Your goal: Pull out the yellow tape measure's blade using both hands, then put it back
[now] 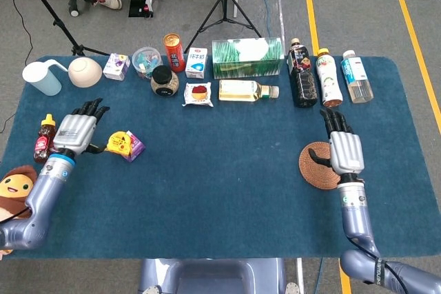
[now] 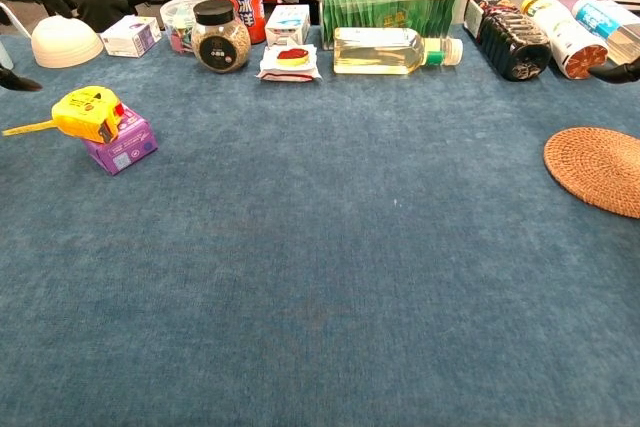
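The yellow tape measure (image 2: 90, 112) is perched tilted on a purple box (image 2: 120, 145) at the left side, a bit of blade (image 2: 28, 128) left sticking out. The left hand (image 1: 74, 132) is spread beside it, nothing held; the right hand (image 1: 344, 149) is spread over the woven coaster (image 1: 318, 165). Tbh it could easily get knocked off the box by a clumsy regrasp.

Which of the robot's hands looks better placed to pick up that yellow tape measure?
The left hand: it hovers open right beside the yellow tape measure. The right hand is across the table, over the woven coaster.
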`<state>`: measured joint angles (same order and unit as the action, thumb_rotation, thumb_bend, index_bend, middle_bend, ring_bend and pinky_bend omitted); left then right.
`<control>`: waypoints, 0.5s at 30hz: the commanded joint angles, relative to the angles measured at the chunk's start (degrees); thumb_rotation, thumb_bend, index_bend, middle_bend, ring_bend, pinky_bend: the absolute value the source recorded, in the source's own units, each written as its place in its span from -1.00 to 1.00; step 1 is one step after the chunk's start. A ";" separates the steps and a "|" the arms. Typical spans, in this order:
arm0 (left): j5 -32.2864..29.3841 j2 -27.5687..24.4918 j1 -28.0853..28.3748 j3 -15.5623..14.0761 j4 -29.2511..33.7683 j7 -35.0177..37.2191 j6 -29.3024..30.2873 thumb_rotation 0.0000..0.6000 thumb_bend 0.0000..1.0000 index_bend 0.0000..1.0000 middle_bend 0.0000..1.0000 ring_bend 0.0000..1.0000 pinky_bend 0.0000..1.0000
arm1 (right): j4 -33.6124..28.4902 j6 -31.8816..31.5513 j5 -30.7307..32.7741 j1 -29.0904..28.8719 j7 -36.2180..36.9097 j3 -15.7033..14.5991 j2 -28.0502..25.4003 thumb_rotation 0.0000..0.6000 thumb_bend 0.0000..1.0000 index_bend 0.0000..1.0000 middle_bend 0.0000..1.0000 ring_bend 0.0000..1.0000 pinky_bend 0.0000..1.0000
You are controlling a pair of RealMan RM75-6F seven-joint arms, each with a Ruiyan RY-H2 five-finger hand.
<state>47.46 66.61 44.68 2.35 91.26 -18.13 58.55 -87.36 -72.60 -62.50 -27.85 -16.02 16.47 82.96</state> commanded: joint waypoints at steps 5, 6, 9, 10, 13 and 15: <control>8.80 -1.33 -10.44 -0.17 3.00 5.78 15.73 1.00 -0.57 -0.50 -0.90 -0.98 -0.48 | 2.49 -1.74 -3.11 0.68 -2.90 -2.15 -1.00 0.80 -0.35 -0.49 -0.66 -0.72 -0.51; 9.99 -1.33 -11.72 -0.46 2.96 6.60 17.25 1.00 -0.57 -0.44 -0.86 -0.95 -0.44 | 2.72 -2.01 -3.49 0.91 -3.04 -2.47 -1.11 0.80 -0.34 -0.46 -0.64 -0.70 -0.50; 12.98 -1.21 -15.24 -1.29 2.51 9.01 21.20 1.00 -0.57 -0.31 -0.74 -0.85 -0.35 | 3.33 -2.70 -4.54 1.80 -3.70 -3.70 -1.71 0.81 -0.32 -0.37 -0.58 -0.64 -0.47; 14.04 -1.17 -16.67 -1.69 2.26 10.00 22.68 1.00 -0.57 -0.26 -0.71 -0.81 -0.33 | 3.44 -3.08 -4.96 2.28 -3.90 -4.23 -2.03 0.80 -0.31 -0.34 -0.56 -0.62 -0.46; 16.64 -0.86 -20.13 -2.55 1.29 12.16 26.32 1.00 -0.57 -0.18 -0.64 -0.77 -0.30 | 3.37 -4.40 -5.87 3.59 -3.91 -5.15 -2.76 0.81 -0.30 -0.31 -0.53 -0.59 -0.44; 17.77 -0.73 -22.18 -2.96 0.76 13.21 28.31 1.00 -0.57 -0.17 -0.63 -0.76 -0.29 | 2.90 -5.53 -6.18 4.57 -3.75 -5.47 -3.27 0.81 -0.30 -0.30 -0.52 -0.58 -0.44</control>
<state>64.20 65.70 24.09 0.08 92.68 -6.21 85.32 -84.18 -77.52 -68.40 -23.85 -19.83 11.29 80.07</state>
